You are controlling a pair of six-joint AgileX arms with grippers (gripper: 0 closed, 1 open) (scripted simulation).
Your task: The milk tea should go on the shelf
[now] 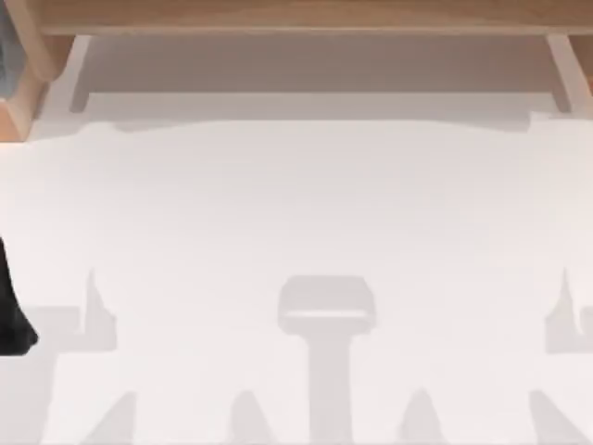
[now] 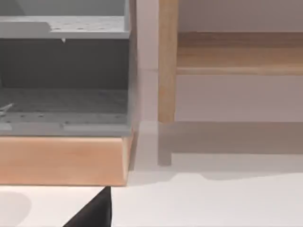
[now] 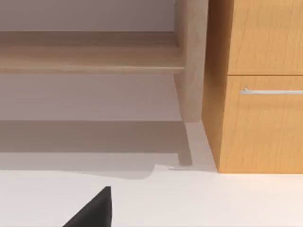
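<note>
My left wrist view faced a grey perforated rack point(image 2: 64, 71); my right, a wooden drawer point(image 3: 265, 123). The shelf point(image 1: 296, 17) spanned the white table's point(image 1: 296, 204) far edge.

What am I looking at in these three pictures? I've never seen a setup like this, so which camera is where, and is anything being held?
This is a simulated pair of AgileX robot arms at a white table. The top view looks straight down: the wooden shelf runs along the far edge, and the grey shapes lower down are shadows. The dark shape at that view's left edge is part of the left arm.

The other two pictures come from cameras on each arm's wrist, both facing the shelf. The left wrist view shows a shelf upright beside a grey unit with a wooden base. The right wrist view shows the other upright beside a wooden cabinet with a metal handle. The black wedge low in each is part of that arm's gripper.

Nothing appears to be held.
</note>
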